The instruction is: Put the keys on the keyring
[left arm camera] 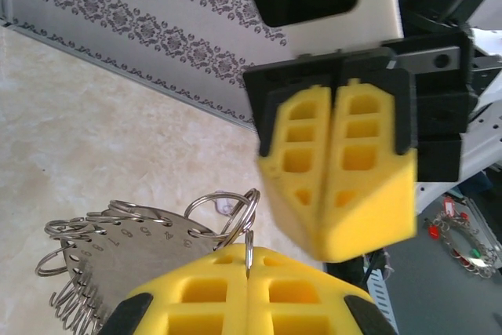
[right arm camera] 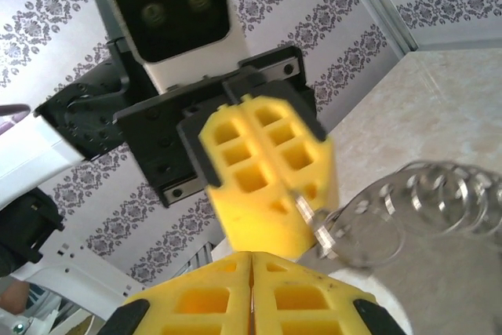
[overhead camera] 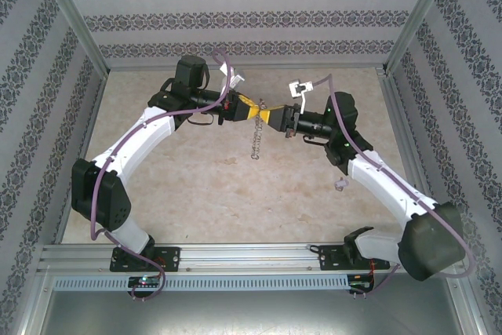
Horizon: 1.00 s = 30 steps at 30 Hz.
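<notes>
The left gripper (left arm camera: 249,266) had its yellow jaws clamped on a thin wire ring at the edge of the grey metal keyring (left arm camera: 133,250). This flat-looking hoop, fringed with small wire loops, hung below the grip over the beige marbled worktop (overhead camera: 196,186). The right gripper (right arm camera: 251,266) faced it almost tip to tip, jaws slightly apart; whether they pinched any wire was hard to make out. Both wrists lay roughly level above the middle of the worktop, toward the patterned back wall (overhead camera: 251,13). The left arm (overhead camera: 137,139) rose from the near-left base and the right arm (overhead camera: 388,182) from the near-right, each elbow bowed outward and each white forearm angled inward.
</notes>
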Tool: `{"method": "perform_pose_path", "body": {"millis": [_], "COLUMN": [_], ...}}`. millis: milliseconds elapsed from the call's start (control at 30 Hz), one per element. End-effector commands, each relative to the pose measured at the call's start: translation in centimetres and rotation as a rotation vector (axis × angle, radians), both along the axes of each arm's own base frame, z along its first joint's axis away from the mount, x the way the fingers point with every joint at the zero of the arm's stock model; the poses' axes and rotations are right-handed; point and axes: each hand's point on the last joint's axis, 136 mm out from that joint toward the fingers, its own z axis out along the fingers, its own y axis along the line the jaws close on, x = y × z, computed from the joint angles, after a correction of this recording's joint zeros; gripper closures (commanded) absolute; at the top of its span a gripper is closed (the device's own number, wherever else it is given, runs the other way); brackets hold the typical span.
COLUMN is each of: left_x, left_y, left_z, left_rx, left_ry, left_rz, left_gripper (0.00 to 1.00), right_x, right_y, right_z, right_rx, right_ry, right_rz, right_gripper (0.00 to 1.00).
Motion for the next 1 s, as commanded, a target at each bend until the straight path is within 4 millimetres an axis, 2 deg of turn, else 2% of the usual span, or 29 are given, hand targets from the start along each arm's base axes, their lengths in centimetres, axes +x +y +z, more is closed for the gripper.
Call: {"method": "perform_pose_path", "body": {"millis": [0, 167, 367, 633, 767, 867, 967], "left_x": [-1.8, -2.6, -2.7, -2.6, -2.4, -2.4, -2.5], "left_y": [0.5, 0.6, 0.7, 0.5, 0.5, 0.5, 0.4], "left_z": [2.2, 2.4, 2.4, 2.7, 2.6, 2.6, 2.5], "left_rx": [-0.046, -0.052, -0.050, -0.057, -0.055, -0.055, -0.052], "left_ry": [-0.030, -0.026, -0.027, -0.030, -0.027, -0.023, -0.022], "left_rz": [-0.060, -0.083, -0.085, -0.084, -0.080, -0.082, -0.081], "left_gripper": [1.00, 1.00, 1.00, 1.00, 1.00, 1.00, 1.00], "right_x": [1.5, 2.2, 1.4, -0.5, -0.9, -0.5, -0.2], "right_y": [-0.6, -0.5, -0.4, 0.3, 0.4, -0.2, -1.2], "right_z": [2.9, 3.0, 2.7, 2.5, 2.1, 1.8, 1.9], "right_rx": [0.055, 0.070, 0.072, 0.060, 0.053, 0.050, 0.055], "right_ry": [-0.086, -0.075, -0.068, -0.070, -0.068, -0.060, -0.057], "right_rz": [-0.028, -0.017, 0.010, 0.099, 0.112, 0.074, 0.031], "right_gripper": [0.89, 0.84, 0.74, 0.74, 0.73, 0.58, 0.50]}}
